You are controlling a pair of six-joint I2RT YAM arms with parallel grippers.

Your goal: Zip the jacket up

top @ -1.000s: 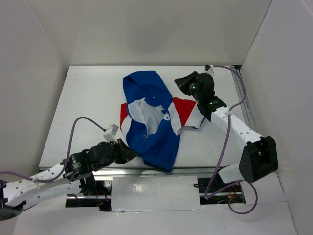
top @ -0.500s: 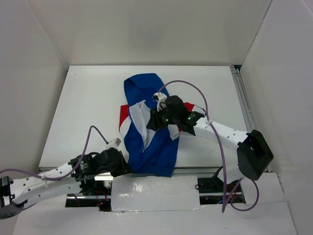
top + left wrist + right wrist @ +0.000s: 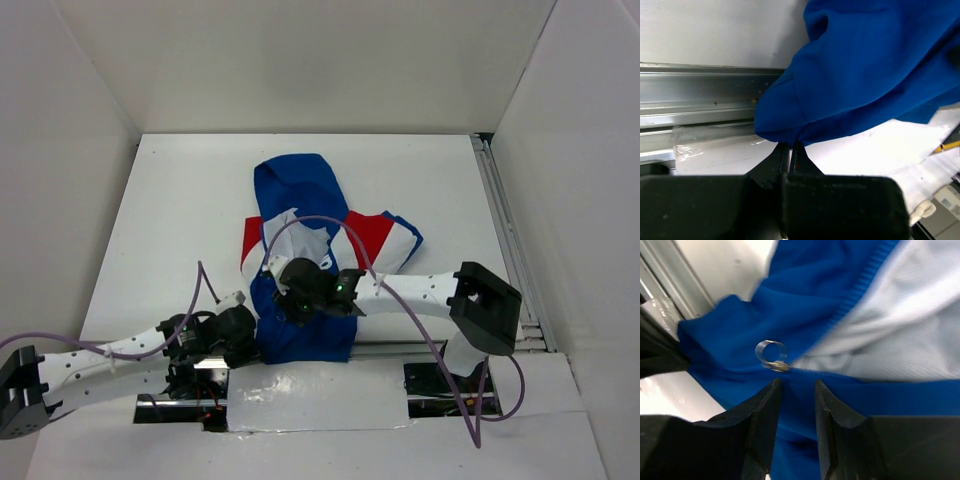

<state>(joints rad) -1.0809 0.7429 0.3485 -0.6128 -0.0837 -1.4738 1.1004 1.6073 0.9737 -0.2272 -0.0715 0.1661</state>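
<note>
At the near edge of the desk (image 3: 170,220), the left gripper (image 3: 790,149) is pinched shut on the bottom hem (image 3: 785,125) of the jacket (image 3: 318,340). Blue cloth bunches out of its closed fingertips, just above the metal rail (image 3: 700,95).

Just beyond it, the right gripper (image 3: 796,387) hovers over the lower front of the jacket. Its jaws stand narrowly apart with nothing between them, only blue fabric beneath. The zipper pull (image 3: 771,352) is a small metal ring on its slider. It lies just ahead of those fingertips and a little left of the gap, touching neither finger.

From the slider the zipper teeth (image 3: 860,295) run away up and to the right in the wrist view. Pale lining (image 3: 910,325) shows where the front is open.

From above, that line runs from the hem near the arm bases out toward the hood (image 3: 295,180), so the jacket's long axis lies near to far.

The slider looks to sit low, close to the hem, so nearly all the zipping seems left to do. The right gripper is plainly the nearer one to the pull. It likely needs a slight shift forward and left to take the ring between its jaws. The draw would then go away from the bases along the teeth, with the left gripper's hold on the hem as the anchor.
</note>
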